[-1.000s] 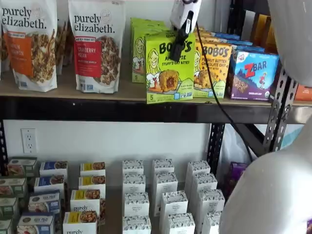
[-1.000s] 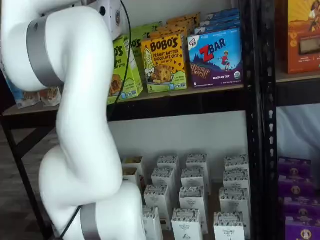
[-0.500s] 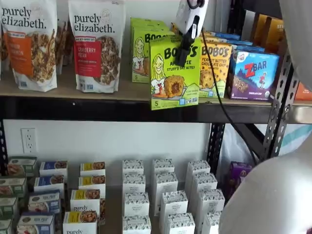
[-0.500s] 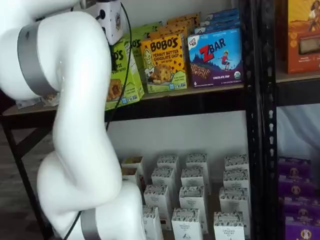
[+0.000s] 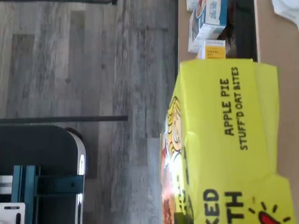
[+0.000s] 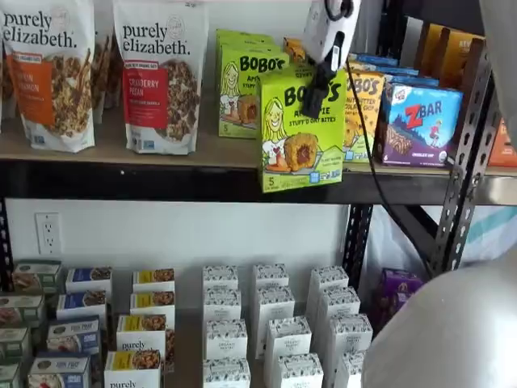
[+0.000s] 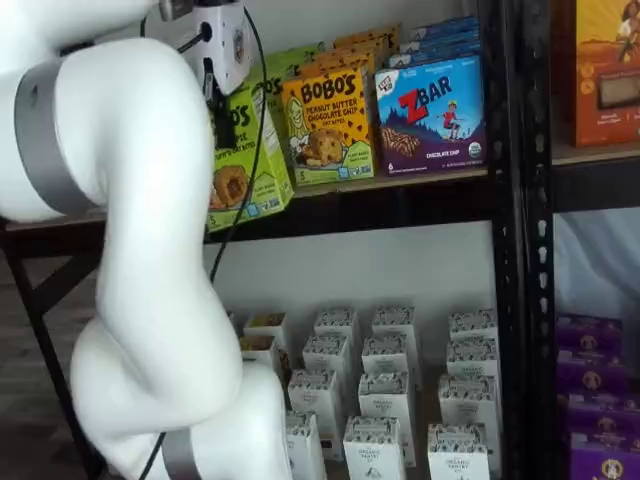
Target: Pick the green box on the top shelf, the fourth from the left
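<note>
Rack first: the top shelf (image 6: 121,149), tan board w/ black front beam, carries granola bags (image 6: 160,73) at one end, then green cartons, a yellow-orange Bobo's box (image 7: 328,125) and a ZBar box (image 6: 418,121); lower level is packed w/ rows of small white cartons (image 6: 279,323). You'll see the white arm (image 7: 150,250) filling much of one shelf view, btwn camera and rack. The green box (image 6: 303,128) is off the board: in a shelf view its bottom edge hangs in front of the black beam, out past the row, w/ another green carton (image 6: 246,89) standing behind on the shelf. The wrist view shows the same box (image 5: 229,140) close up, "APPLE PIE STUFF'D OAT BITES" readable, wood floor beyond it. The gripper (image 6: 319,85) comes down from the view's top edge, black fingers pinching the box at its upper part; cable runs beside it. Progress, my read: grasp done, box lifted clear of the shelf, so the pick is mostly complete. Left for you: carry it fully away from the rack w/o clipping the beam or the neighbouring Bobo's box. Grip looks high on the carton, so watch for swing.
</note>
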